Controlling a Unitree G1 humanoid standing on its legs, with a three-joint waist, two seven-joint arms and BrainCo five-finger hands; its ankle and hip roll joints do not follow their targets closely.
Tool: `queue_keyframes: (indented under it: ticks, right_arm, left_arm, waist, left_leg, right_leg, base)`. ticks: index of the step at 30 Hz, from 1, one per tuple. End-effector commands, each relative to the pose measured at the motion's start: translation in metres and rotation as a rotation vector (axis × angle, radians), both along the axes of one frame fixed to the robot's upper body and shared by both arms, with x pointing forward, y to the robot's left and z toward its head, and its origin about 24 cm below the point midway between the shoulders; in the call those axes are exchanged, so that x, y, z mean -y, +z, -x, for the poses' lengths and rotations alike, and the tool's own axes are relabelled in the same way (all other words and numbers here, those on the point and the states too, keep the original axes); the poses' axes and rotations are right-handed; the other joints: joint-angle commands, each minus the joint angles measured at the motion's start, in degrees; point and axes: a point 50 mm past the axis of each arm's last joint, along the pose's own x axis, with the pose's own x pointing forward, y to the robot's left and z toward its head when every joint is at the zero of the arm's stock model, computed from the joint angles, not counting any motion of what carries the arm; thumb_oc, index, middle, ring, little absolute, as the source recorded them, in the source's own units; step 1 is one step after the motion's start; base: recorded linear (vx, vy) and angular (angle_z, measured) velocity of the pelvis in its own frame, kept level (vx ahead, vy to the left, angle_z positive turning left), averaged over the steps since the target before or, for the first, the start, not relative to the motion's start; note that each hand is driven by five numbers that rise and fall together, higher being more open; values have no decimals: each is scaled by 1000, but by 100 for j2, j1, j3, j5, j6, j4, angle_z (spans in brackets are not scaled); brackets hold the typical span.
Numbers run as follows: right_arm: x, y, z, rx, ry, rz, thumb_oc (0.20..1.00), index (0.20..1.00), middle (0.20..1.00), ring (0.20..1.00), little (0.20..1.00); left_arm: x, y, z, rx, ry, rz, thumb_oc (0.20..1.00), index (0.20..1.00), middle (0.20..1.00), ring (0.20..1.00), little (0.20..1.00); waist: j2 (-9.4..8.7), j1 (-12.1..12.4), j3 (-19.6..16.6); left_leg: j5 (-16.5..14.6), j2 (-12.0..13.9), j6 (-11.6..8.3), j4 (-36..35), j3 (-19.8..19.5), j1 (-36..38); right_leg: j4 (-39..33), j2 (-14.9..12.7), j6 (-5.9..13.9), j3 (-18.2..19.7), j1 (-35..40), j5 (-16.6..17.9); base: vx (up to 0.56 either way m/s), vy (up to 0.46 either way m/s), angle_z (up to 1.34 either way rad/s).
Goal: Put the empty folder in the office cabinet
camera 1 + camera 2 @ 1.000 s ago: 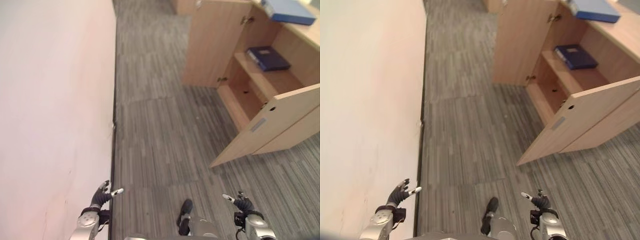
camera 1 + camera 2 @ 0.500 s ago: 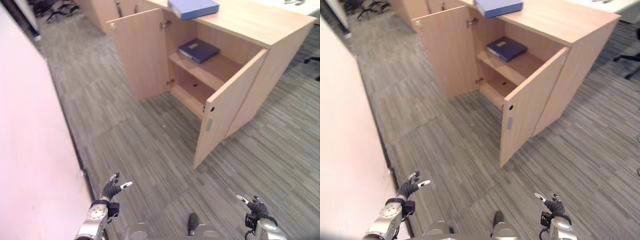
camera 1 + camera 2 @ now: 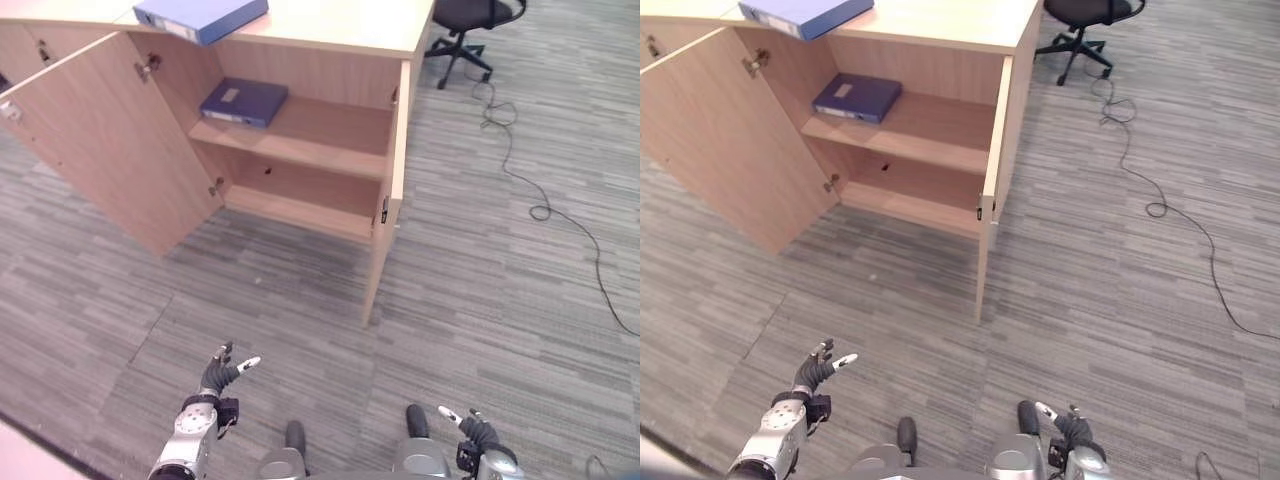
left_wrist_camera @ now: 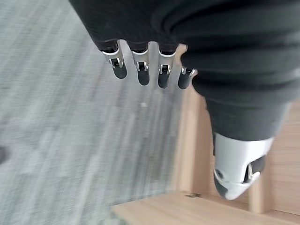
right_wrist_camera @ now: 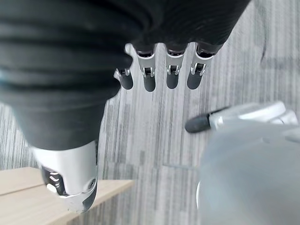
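A wooden office cabinet (image 3: 330,150) stands ahead with both doors swung open. On its top lies a light blue folder (image 3: 200,15). A dark blue folder (image 3: 243,100) rests flat on the upper shelf, toward the left. My left hand (image 3: 218,378) hangs low over the carpet, well short of the cabinet, fingers (image 4: 140,70) straight and holding nothing. Low at the lower right, my right hand (image 3: 472,430) is likewise open and empty, its fingers (image 5: 159,77) spread over the floor.
The left door (image 3: 100,150) juts out toward me; the right door (image 3: 390,190) stands edge-on. A black office chair (image 3: 475,20) sits behind the cabinet's right end. A thin cable (image 3: 520,170) trails across the grey carpet at the right.
The camera has swung right: the pale wall has shrunk to a sliver at the lower left corner and the cabinet now faces me. Both hands stay low and open.
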Motion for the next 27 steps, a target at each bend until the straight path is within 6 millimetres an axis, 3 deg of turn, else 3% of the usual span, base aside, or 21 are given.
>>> queue_keyframes:
  ticks: [1, 2, 3, 4, 6, 7, 8, 9, 10, 13, 14, 16, 17, 18, 21, 23, 27]
  right_arm:
    - [32, 16, -16, 74, -54, 65, 1000, 1000, 1000, 1000, 1000]
    - [28, 14, -14, 73, -66, 49, 1000, 1000, 1000, 1000, 1000]
    - [21, 13, -18, 100, -86, 16, 1000, 1000, 1000, 1000, 1000]
    - [17, 14, -23, 114, -86, 4, 1000, 1000, 1000, 1000, 1000]
    - [11, 13, -25, 113, -52, 1, 1000, 1000, 1000, 1000, 1000]
    - [11, 13, -25, 113, -51, 1, 1000, 1000, 1000, 1000, 1000]
    - [7, 12, -25, 106, -11, 3, 1000, 1000, 1000, 1000, 1000]
    - [5, 12, -25, 100, 9, 0, 1000, 1000, 1000, 1000, 1000]
    - [2, 10, -26, 84, 41, -4, 1000, 1000, 1000, 1000, 1000]
    - [1, 8, -25, 73, 33, -12, 1000, 1000, 1000, 1000, 1000]
    - [5, 7, -19, 57, 30, -5, 1000, 1000, 1000, 1000, 1000]
    - [5, 7, -19, 57, 30, -4, 1000, 1000, 1000, 1000, 1000]
    - [10, 4, -9, 15, 37, 6, 1000, 1000, 1000, 1000, 1000]
    - [13, 4, -7, 5, 48, 16, 1000, 1000, 1000, 1000, 1000]
    - [26, 9, -13, -12, 97, 69, 1000, 1000, 1000, 1000, 1000]
    - [31, 10, -12, -30, 105, 89, 1000, 1000, 1000, 1000, 1000]
    - [38, 10, -6, -51, 86, 97, 1000, 1000, 1000, 1000, 1000]
  left_arm:
    - [6, 4, -4, 34, -60, -23, 1000, 1000, 1000, 1000, 1000]
    - [7, 6, -7, 41, -77, -32, 1000, 1000, 1000, 1000, 1000]
    - [4, 12, -13, 59, -95, -53, 1000, 1000, 1000, 1000, 1000]
    - [0, 15, -15, 68, -91, -61, 1000, 1000, 1000, 1000, 1000]
    - [-4, 17, -11, 67, -93, -64, 1000, 1000, 1000, 1000, 1000]
    - [-4, 18, -11, 67, -93, -64, 1000, 1000, 1000, 1000, 1000]
    - [-8, 16, -2, 53, -84, -55, 1000, 1000, 1000, 1000, 1000]
    - [-10, 14, 4, 43, -75, -48, 1000, 1000, 1000, 1000, 1000]
    - [-12, 8, 15, 9, -42, -25, 1000, 1000, 1000, 1000, 1000]
    - [-13, 6, 17, -3, -33, -24, 1000, 1000, 1000, 1000, 1000]
    - [-4, 5, 17, 4, -69, -2, 1000, 1000, 1000, 1000, 1000]
    - [-3, 5, 17, 4, -69, -1, 1000, 1000, 1000, 1000, 1000]
    - [0, 2, 20, 6, -50, 24, 1000, 1000, 1000, 1000, 1000]
    - [2, 2, 21, 10, -50, 35, 1000, 1000, 1000, 1000, 1000]
    - [7, 6, 17, 44, -32, 77, 1000, 1000, 1000, 1000, 1000]
    - [9, 5, 17, 45, -36, 82, 1000, 1000, 1000, 1000, 1000]
    - [3, 6, 19, 43, -16, 70, 1000, 1000, 1000, 1000, 1000]
  waist:
    - [112, -17, -204]
    - [68, -12, -192]
    - [13, -30, -123]
    - [0, 75, -54]
    - [17, 286, -15]
    - [7, 265, -33]
    - [-4, 475, 14]
    - [-1, 513, 50]
    - [39, 485, 198]
    - [37, 481, 254]
    - [14, 386, 226]
    - [21, 407, 224]
    - [62, 358, 206]
    - [85, 378, 203]
    - [142, 493, 277]
    - [98, 562, 258]
    - [36, 581, 151]
  left_leg:
    - [406, 1319, -880, 16, -71, -348]
    - [333, 1211, -794, 34, 13, -332]
    - [226, 1032, -620, 14, 214, -237]
    - [150, 957, -544, 15, 458, -134]
    - [47, 730, -356, 20, 801, -55]
    - [70, 715, -345, 18, 779, -89]
    - [-19, 502, -126, 24, 1117, 17]
    - [-44, 406, -19, 19, 1242, 74]
    - [-121, 173, 172, 36, 1410, 264]
    - [-205, 106, 171, 84, 1423, 349]
    - [-296, 16, 126, 335, 1384, 288]
    - [-308, 26, 121, 346, 1405, 288]
    - [-369, -5, 110, 559, 1354, 263]
    - [-423, -16, 101, 730, 1310, 181]
    - [-391, 22, -201, 1572, 760, -309]
    - [-296, 174, -314, 1652, 331, -459]
    - [-54, 790, -369, 1045, -25, -468]
  right_leg:
    - [353, -287, 432, -74, 186, -1468]
    - [530, -347, 432, -90, 102, -1407]
    - [1008, -434, 432, -214, -204, -1106]
    - [1327, -578, 432, -679, -418, -1041]
    - [1813, -989, 350, -2068, -506, -1040]
    - [1788, -1002, 351, -2093, -509, -1011]
    - [2315, -1049, 220, -3148, -490, -1092]
    - [2644, -842, 190, -3325, -533, -1255]
    - [3013, 53, 223, -3583, -849, -1486]
    - [2876, 221, 201, -3616, -874, -1572]
    - [1990, 610, -198, -2980, -596, -1824]
    - [1982, 624, -204, -2961, -600, -1820]
    - [1545, 713, -305, -2593, -446, -1802]
    - [1341, 720, -360, -2565, -334, -1798]
    - [954, 780, -456, -2294, -203, -1823]
    - [816, 747, -442, -2144, -187, -1819]
    - [811, 630, -279, -2023, -75, -1939]
  base:
    - [72, 334, 8]
    - [41, 458, 2]
    - [-21, 492, 0]
    - [-49, 550, -28]
    - [-63, 407, -83]
    - [-76, 463, -100]
    - [-63, 439, -76]
    - [-31, 709, -142]
    - [14, 416, -117]
    - [43, 118, -78]
    - [39, -7, -15]
    - [46, 7, 17]
    - [50, 24, 1]
    - [13, 38, -18]
    - [-69, 77, -66]
    - [-26, 91, -70]
    - [84, 127, -27]
